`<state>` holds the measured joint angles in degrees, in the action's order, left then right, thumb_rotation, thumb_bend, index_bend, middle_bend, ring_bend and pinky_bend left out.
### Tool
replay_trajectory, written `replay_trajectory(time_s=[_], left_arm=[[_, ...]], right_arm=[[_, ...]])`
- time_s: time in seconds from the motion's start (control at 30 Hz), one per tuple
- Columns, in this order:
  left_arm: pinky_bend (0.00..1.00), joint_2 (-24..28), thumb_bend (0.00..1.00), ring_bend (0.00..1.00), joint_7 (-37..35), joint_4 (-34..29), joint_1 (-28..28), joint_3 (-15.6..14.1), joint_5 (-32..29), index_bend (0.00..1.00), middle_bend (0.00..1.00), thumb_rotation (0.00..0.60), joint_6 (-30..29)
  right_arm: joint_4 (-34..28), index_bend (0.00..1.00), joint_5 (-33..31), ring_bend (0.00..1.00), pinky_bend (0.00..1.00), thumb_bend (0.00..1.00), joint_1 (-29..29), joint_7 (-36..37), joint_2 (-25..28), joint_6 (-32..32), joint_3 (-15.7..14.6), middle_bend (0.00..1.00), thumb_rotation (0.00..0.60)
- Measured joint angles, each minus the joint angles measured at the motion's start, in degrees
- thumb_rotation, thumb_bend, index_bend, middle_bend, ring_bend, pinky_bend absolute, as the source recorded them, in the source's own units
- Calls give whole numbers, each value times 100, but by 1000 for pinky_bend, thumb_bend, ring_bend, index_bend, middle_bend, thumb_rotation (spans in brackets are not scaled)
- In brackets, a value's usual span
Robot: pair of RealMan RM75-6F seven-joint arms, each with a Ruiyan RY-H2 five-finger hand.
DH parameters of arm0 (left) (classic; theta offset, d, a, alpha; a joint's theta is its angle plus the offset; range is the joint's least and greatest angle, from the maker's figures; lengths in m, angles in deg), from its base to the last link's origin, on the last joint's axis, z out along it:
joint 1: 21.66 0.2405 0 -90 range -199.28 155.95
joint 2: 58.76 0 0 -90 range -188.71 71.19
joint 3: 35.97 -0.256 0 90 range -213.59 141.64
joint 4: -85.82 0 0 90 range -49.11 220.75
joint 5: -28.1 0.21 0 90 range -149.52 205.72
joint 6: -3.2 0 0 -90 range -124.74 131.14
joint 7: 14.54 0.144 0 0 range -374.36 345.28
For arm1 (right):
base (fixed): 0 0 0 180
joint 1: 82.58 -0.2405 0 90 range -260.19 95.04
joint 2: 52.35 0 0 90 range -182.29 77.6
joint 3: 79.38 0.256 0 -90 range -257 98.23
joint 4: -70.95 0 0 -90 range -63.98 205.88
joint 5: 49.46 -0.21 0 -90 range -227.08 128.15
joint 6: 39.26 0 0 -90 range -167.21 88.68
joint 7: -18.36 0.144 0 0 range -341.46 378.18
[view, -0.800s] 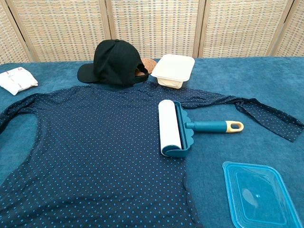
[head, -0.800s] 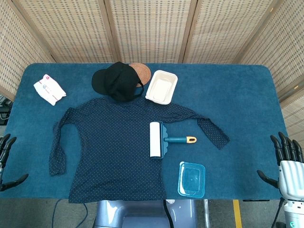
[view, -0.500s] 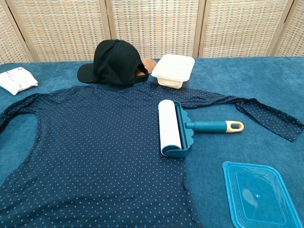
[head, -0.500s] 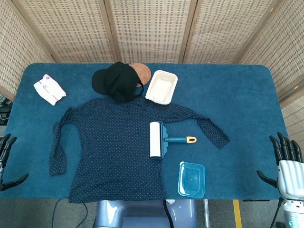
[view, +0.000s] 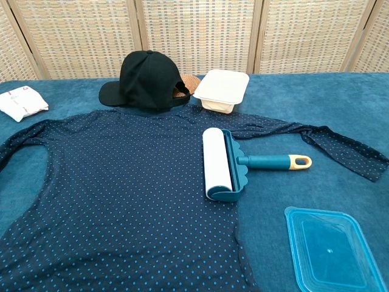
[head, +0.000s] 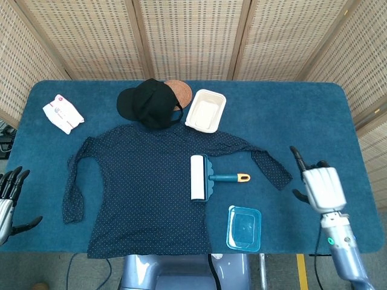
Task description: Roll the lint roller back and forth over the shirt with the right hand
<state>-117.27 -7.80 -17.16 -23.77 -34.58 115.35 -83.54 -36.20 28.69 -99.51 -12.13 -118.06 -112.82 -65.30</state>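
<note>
Head view is showing you the right robot hand (head: 322, 187) hovering over the bare blue tabletop (head: 314, 121), just beyond the cuff of the shirt's near sleeve, with its fingers (head: 297, 156) apart and nothing in its grasp. Your left robot hand (head: 8, 196) is sitting at the opposite tabletop edge, fingers spread and holding nothing as well. Neither robot hand is appearing in the chest view.

The lint roller (head: 205, 177) is lying untouched on the shirt (head: 145, 187): its white roll is resting on the dotted fabric near the right side of the shirt's body, and its teal handle with the orange tip is pointing toward your right robot hand, which is staying well apart from it. In the chest view the lint roller (view: 226, 164) is lying flat, roll on the cloth, handle tip reaching out over the tabletop (view: 340, 103) below the sleeve. The shirt (view: 121, 194) is lying spread flat with both sleeves out.

A black cap (head: 148, 103) is sitting at the shirt's collar, half covering a brown woven disc (head: 181, 91). Just beside it a cream tray (head: 205, 111) is resting. A clear blue lid (head: 244, 228) is lying near the front edge, below the roller handle. A white packet (head: 63, 113) is lying near the far left corner.
</note>
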Motion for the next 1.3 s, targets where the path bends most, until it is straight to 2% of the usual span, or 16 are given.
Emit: replay_trajectory(time_s=[0.13, 0.27, 0.4, 0.53, 0.63, 0.83, 1.3], left_arm=[[0, -12, 0, 0, 32, -4, -32, 18, -84, 0, 0, 600, 71], [0, -18, 0, 0, 49, 1, -80, 49, -240, 0, 0, 600, 188], [0, -9, 0, 0, 1, 26, -109, 87, -351, 0, 0, 600, 242], [0, 10, 0, 0, -81, 66, -141, 122, -459, 0, 0, 600, 308], [0, 20, 0, 0, -106, 78, -157, 136, -493, 0, 0, 600, 328], [0, 32, 0, 0, -129, 80, -163, 139, -519, 0, 0, 600, 329], [0, 34, 0, 0, -175, 148, -236, 178, -718, 0, 0, 600, 485]], right_arm=[[-153, 28, -758, 1000, 1000, 0, -485, -424, -208, 491, 217, 1000, 600], [-265, 219, -1866, 1000, 1000, 2, -1014, -926, -514, 901, 360, 1000, 600], [-308, 370, -3210, 1000, 1000, 101, -1649, -1641, -911, 971, 438, 1000, 600], [-125, 425, -4228, 1000, 1000, 214, -2439, -2381, -1660, 812, 431, 1000, 600], [204, 441, -4564, 1000, 1000, 273, -2778, -2586, -2182, 633, 383, 1000, 600], [901, 441, -4686, 1000, 1000, 331, -3123, -2692, -2836, 445, 212, 1000, 600], [1938, 441, -4870, 1000, 1000, 372, -3467, -2677, -3483, 499, 79, 1000, 600]])
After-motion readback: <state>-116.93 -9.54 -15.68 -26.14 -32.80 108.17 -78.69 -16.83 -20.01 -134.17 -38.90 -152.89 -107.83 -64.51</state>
